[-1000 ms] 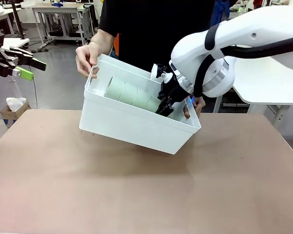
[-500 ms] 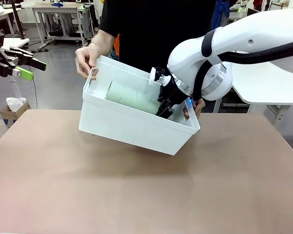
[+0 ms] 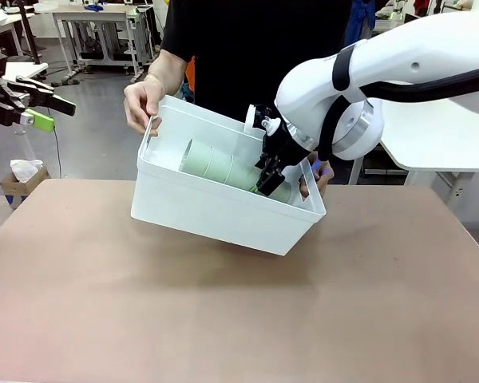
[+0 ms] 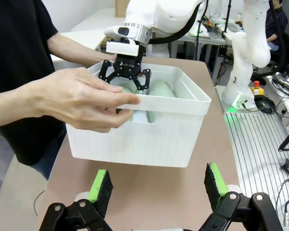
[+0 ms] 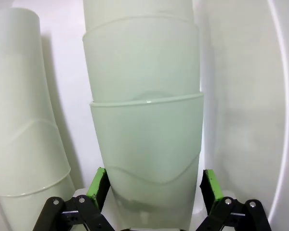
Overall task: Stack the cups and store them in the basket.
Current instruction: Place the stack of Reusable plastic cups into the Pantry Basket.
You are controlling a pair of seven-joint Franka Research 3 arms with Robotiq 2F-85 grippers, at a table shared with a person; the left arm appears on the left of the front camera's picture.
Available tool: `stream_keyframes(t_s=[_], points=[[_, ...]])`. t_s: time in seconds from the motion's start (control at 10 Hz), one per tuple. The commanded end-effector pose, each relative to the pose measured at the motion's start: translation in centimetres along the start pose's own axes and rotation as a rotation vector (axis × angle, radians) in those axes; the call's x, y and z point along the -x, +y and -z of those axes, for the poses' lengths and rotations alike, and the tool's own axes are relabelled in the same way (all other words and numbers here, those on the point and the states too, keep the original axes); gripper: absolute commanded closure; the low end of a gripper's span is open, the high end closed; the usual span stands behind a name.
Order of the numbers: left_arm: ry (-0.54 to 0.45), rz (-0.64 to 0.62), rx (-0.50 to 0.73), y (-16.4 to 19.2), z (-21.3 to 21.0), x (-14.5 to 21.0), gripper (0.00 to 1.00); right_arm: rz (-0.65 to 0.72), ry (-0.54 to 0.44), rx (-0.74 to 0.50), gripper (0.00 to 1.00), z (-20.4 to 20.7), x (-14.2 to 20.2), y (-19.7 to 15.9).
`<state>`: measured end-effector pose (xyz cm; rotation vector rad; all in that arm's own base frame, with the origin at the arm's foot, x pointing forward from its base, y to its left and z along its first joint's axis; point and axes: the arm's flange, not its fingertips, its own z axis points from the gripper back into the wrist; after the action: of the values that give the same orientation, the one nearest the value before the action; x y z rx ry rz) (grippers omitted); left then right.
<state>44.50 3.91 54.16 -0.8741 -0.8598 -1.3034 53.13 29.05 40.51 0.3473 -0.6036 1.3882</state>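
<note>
The left tool (image 4: pixel 156 195) is hanging with its jaws spread wide over the bench (image 4: pixel 183 192), just short of the basket (image 3: pixel 215 211). The person's hands (image 4: pixel 82 98) are gripping the basket by its rim and tilting it above the bench. The right arm is reaching down into it, its right tool (image 5: pixel 154 192) standing wide on either side of the nested cups (image 5: pixel 144 144) lying inside, pads apart from them. No writing is showing

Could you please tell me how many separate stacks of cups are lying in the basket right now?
2: one stack lies between the right pincer's open pads, the other lies beside it. Both are in the basket. Cups per stack can't be counted.
</note>
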Motion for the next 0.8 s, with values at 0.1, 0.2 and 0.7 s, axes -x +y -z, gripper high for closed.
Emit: stream_keyframes(t_s=[0.1,0.2,0.7], points=[[-0.006,-0.004,0.003,-0.2,0.0,-0.3,0.00,0.018,-0.017,0.036,0.00,-3.7,-0.9,0.4],[-0.006,-0.004,0.003,-0.2,0.0,-0.3,0.00,0.019,-0.043,0.044,0.00,-5.4,-1.1,0.5],[-0.006,-0.004,0.003,-0.2,0.0,-0.3,0.00,0.081,-0.296,0.063,0.00,-16.8,0.4,0.8]])
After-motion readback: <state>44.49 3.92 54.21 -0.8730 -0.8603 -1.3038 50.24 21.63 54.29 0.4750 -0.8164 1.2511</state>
